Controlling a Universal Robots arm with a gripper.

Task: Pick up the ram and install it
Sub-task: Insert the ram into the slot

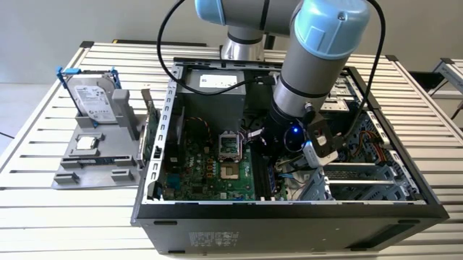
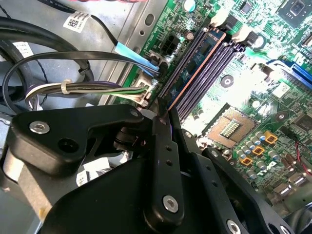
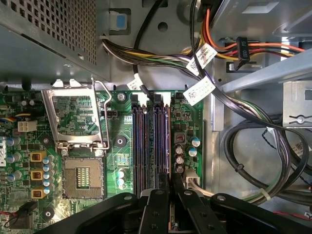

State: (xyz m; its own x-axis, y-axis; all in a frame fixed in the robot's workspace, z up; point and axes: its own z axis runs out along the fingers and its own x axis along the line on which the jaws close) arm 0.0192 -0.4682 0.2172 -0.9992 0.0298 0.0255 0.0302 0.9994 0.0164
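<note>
The slatted metal table carries everything, and the open computer case lies on it with its side panel off, so I take the case as my marker. My arm comes down from above into the case, on the exterior view's right half of its opening. At the far wall of the case sits the grey power supply, and the green motherboard covers the floor of the case on the exterior view's left. Outside the case, just beside its wall on the exterior view's left, a grey tray rests on the table, and a silver hard drive in a blue frame stands upright in the tray's far end. Inside the case, a bundle of black cables loops along the bare metal beside the board's edge. My gripper is low over the memory slots inside the case, and in the second wrist view my gripper sits at the near end of the ram. My fingers are drawn close together and clenched on that end of the stick. The ram stands on edge in the slot nearest the cable side of the case, running along the slot's length. The processor socket lies open on the board, near the slots and on their side away from the cables
</note>
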